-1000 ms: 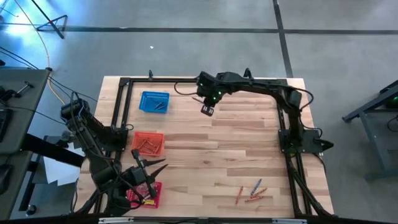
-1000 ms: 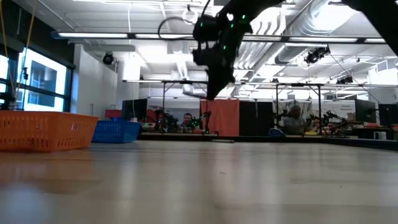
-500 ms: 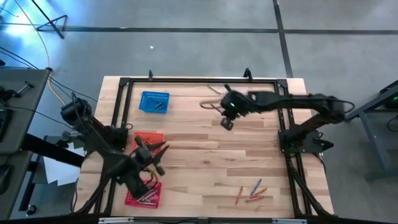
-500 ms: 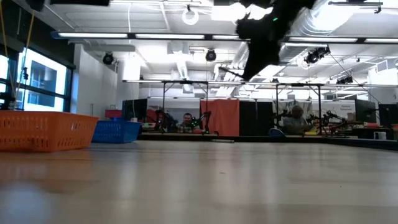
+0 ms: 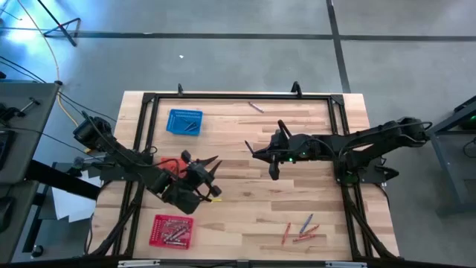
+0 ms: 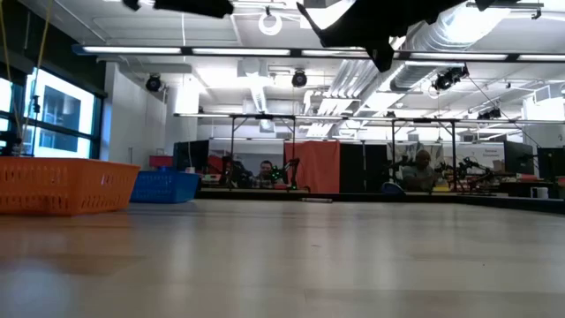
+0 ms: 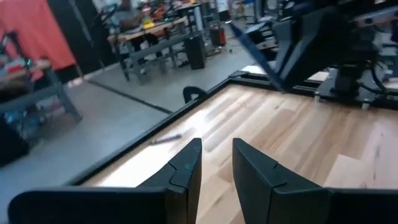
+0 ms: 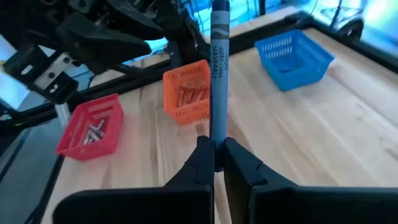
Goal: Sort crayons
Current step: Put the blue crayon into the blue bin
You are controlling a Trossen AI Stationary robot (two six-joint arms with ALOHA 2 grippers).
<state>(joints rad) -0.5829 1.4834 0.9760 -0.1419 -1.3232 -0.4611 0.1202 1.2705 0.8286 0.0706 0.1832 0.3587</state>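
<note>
My right gripper (image 5: pixel 259 153) is above the table's middle, pointing toward the left edge. It is shut on a greyish-blue crayon (image 8: pixel 217 74). My left gripper (image 5: pixel 201 158) hovers next to the orange basket (image 5: pixel 172 165), open and empty; its fingers (image 7: pixel 186 165) stand a little apart. One loose crayon (image 5: pixel 255 107) lies flat near the far edge and also shows in the left wrist view (image 7: pixel 165 138). Several crayons (image 5: pixel 301 229) lie flat at the near right. Crayons lie in the blue basket (image 5: pixel 184 121), the orange basket (image 8: pixel 189 93) and the red basket (image 5: pixel 171 231). My right gripper pinches the crayon's one end (image 8: pixel 216 134) between its two fingertips. The fingers come about level from the table's right side. The rest of the crayon sticks out past the fingertips, lifted clear of the table.
The three mesh baskets stand in a column along the table's left side, with the left arm over the orange one. A black frame rail (image 5: pixel 238 95) runs around the table. Bare wood lies between the grippers and the near-right crayons. People and benches show beyond the far edge.
My right gripper has gone from the far middle toward the table's centre and turned to point left, staying shut on the crayon; in the low view it has risen. My left gripper has gone from over the red basket toward the far edge and now hovers beside the orange basket.
</note>
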